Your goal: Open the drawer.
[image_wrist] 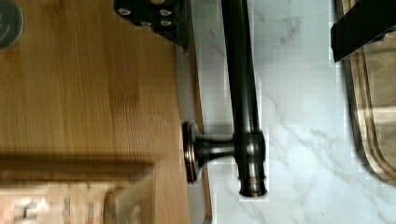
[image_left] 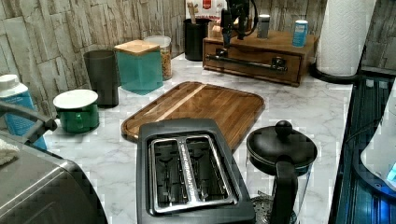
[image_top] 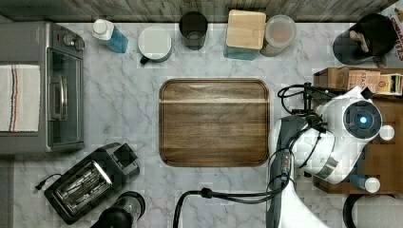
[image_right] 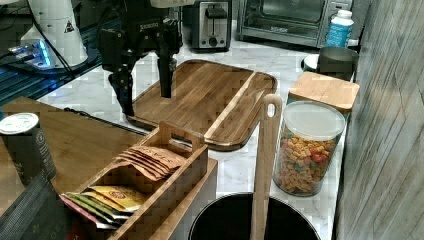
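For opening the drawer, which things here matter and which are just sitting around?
Part of the job:
drawer
its black bar handle
gripper, fingers spread above the handle

Just lying about:
wooden tray
toaster
toaster oven
cereal jar
green mug
paper towel roll

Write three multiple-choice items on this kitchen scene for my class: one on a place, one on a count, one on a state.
1. What stands below the fingers of the end effector? A the bar handle; B a mug; C a spoon.
2. How many slots has the toaster? A one; B two; C four.
3. The drawer is: A shut; B half out; C removed.
Answers: 1 A, the wrist view shows the bar below the fingers. 2 B, two slots side by side. 3 A, its front sits flush with the cabinet.
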Controlling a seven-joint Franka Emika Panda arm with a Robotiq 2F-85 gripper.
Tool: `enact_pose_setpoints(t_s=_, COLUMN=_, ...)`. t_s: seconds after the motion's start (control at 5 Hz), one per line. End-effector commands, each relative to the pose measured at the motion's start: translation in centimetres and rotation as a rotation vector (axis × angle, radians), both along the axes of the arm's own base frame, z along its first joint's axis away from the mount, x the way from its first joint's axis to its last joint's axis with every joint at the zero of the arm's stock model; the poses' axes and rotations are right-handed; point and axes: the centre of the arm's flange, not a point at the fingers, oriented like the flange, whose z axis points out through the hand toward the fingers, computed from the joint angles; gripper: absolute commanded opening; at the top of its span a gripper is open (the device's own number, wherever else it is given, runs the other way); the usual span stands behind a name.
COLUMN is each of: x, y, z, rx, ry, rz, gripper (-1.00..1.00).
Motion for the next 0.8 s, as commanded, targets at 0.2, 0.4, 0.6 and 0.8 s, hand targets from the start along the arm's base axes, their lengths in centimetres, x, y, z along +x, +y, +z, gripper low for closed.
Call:
enact_pose_setpoints(t_s=0.2, x=0.2, y=3.1, z=-0.1, rx=-0.006, ry=-0.046, rz=0.082, gripper=1.0)
enact_pose_setpoints(t_s=0.4, x=-1.3, y=2.5, z=-1.2, rx=-0.041, ry=-0.051, rz=0.079, gripper=1.0)
enact_pose_setpoints(t_s=0.6, x=-2.6, y=2.1, z=-2.0, rx=-0.053, ry=-0.07, rz=0.07, gripper=1.0)
enact_pose_setpoints(t_s=0.8, x=-3.8, y=1.7, z=-3.1, rx=-0.039, ry=-0.091, rz=0.067, gripper=1.0)
